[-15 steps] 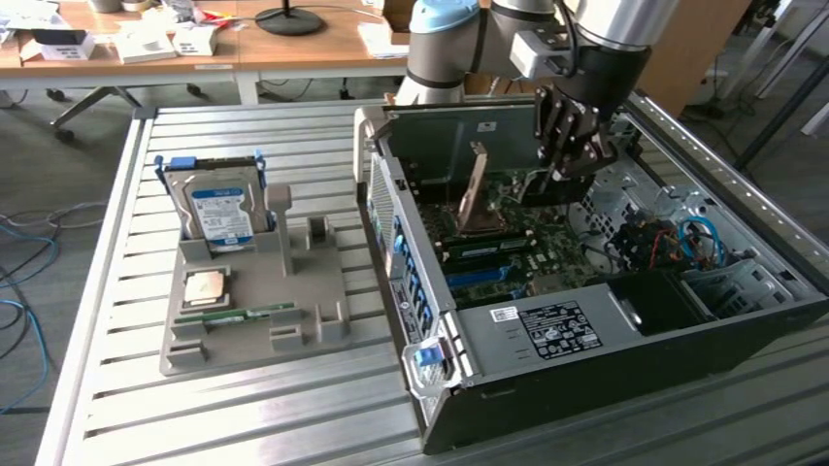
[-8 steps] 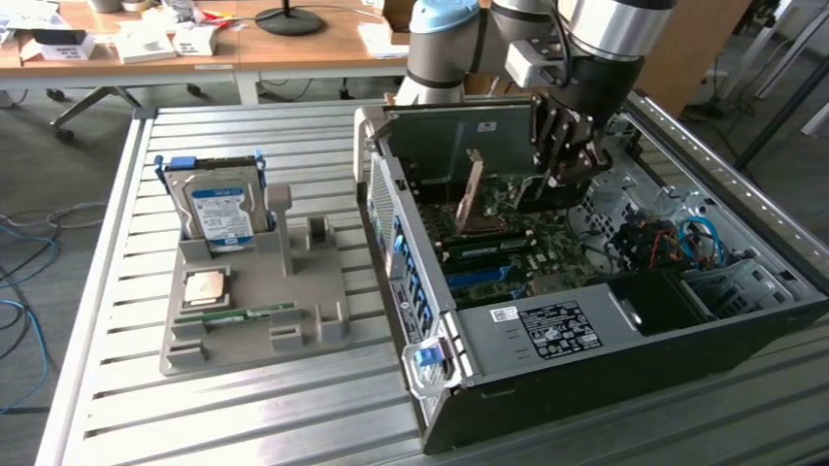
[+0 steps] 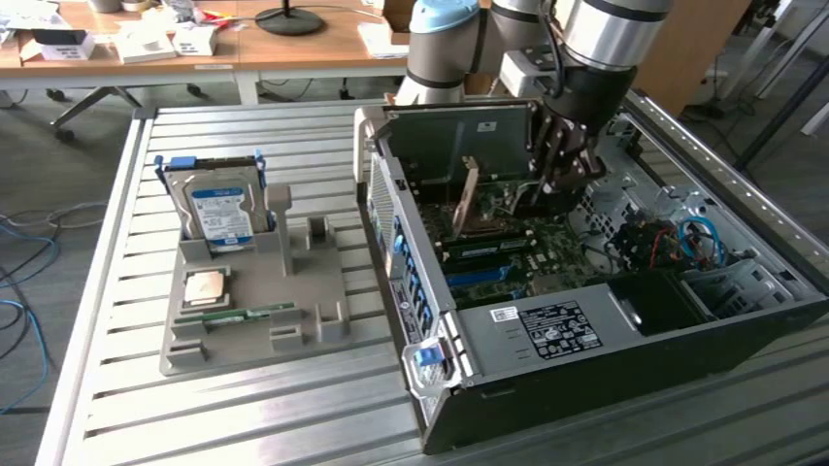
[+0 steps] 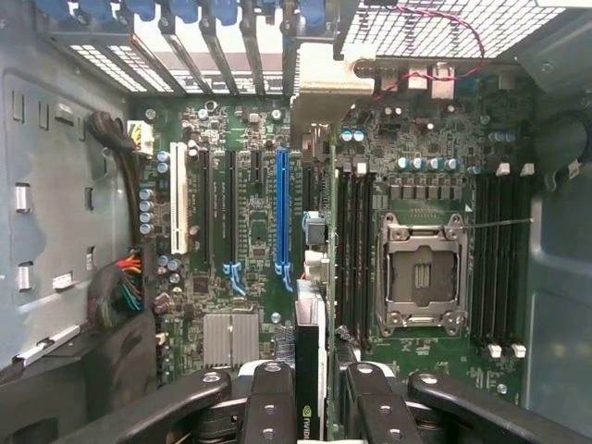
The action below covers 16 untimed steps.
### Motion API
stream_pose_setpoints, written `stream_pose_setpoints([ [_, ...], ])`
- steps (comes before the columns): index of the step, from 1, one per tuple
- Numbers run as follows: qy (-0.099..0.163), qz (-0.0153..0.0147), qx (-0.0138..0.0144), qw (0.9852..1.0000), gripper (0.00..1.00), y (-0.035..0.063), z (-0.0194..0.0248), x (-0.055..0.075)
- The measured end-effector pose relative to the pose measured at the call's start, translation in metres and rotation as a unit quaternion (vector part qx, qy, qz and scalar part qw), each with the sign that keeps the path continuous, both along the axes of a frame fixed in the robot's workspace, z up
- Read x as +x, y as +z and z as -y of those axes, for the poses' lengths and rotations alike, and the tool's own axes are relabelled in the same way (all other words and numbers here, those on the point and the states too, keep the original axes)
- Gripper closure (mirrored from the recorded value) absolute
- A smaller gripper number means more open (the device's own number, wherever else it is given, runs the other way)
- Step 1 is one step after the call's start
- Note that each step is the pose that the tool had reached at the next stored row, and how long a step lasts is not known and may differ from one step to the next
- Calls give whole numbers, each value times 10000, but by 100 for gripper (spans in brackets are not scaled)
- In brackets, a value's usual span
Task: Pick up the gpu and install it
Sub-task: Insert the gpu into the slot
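The gpu (image 4: pixel 312 319) shows edge-on in the wrist view as a thin dark card with a green logo near my fingers, and my gripper (image 4: pixel 314 412) is shut on it. It hangs above the motherboard (image 4: pixel 250 277), just beside the long blue slot (image 4: pixel 282 213), between that slot and the black memory slots. In the exterior view my gripper (image 3: pixel 560 180) reaches down inside the open computer case (image 3: pixel 545 330), and the gpu (image 3: pixel 471 189) stands on edge toward the case's rear wall. Whether its lower edge touches a slot is hidden.
On the exterior view's left, a grey holder (image 3: pixel 259 311) carries a blue-labelled hard drive (image 3: pixel 220 209), a processor chip (image 3: pixel 208 288) and a green memory stick (image 3: pixel 240 316). Inside the case are an empty processor socket (image 4: pixel 421 277), a cable bundle (image 4: pixel 120 287) and blue cables (image 3: pixel 700 238).
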<state>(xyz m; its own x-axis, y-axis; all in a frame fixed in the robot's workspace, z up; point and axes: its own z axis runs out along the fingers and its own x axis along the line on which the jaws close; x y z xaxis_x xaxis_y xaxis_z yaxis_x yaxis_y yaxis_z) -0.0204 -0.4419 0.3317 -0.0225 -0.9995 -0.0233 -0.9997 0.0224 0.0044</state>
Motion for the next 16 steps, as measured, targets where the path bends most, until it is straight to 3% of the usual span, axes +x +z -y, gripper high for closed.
stream_pose_setpoints([
  [5, 2, 0, 0, 10000, 74, -14, 4, -5],
  [16, 13, 0, 0, 10000, 74, -36, 69, -27],
])
